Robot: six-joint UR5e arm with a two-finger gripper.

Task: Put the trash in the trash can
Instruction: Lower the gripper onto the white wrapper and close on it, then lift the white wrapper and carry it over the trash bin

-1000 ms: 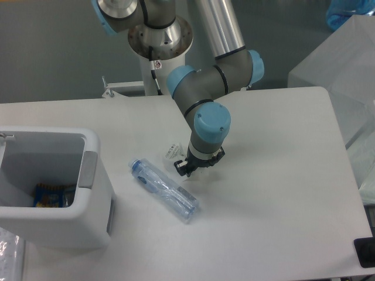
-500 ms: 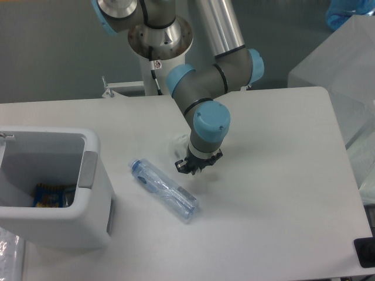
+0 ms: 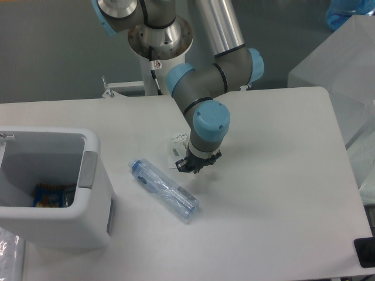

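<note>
The small clear wrapper point(image 3: 179, 141) with a white label sticks up just left of my gripper point(image 3: 189, 167), whose fingers are drawn together on its lower end. The clear plastic bottle point(image 3: 164, 190) lies on the table just below and left of the gripper, its blue cap end point(image 3: 135, 167) pointing towards the trash can. The white trash can point(image 3: 94, 205) with a grey side panel point(image 3: 88, 170) stands at the left edge, open at the top.
A blue and yellow packet point(image 3: 49, 196) lies inside the can. The robot base point(image 3: 159, 36) stands behind the table. A translucent box point(image 3: 345, 64) sits off the right rear corner. A black object point(image 3: 365, 252) lies at the front right edge.
The wrapper lay flat on the table left of the open fingers; now it stands higher and closer to the wrist, and the fingers have closed together on it.
</note>
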